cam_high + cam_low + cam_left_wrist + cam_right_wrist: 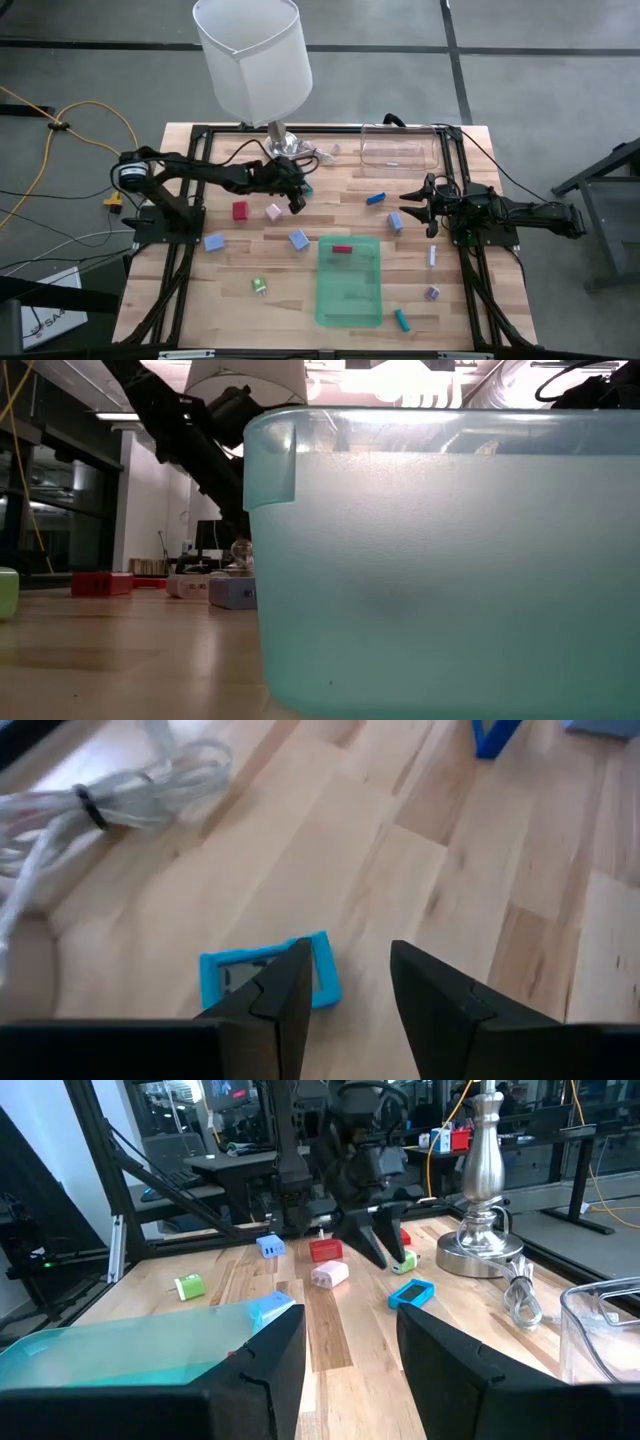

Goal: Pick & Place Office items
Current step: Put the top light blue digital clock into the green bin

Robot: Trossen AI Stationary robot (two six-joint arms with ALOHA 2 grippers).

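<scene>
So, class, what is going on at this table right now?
Small office items lie scattered over the wooden table. The left gripper hovers open and empty by a flat blue piece near the lamp base. The right gripper waits open at the right side. One red piece already lies in the green tray.

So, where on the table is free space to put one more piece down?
Bare wood lies in the near left corner, left of the green clip, and near right past the teal stick. The middle, between the left gripper and the tray, is mostly bare too.
</scene>
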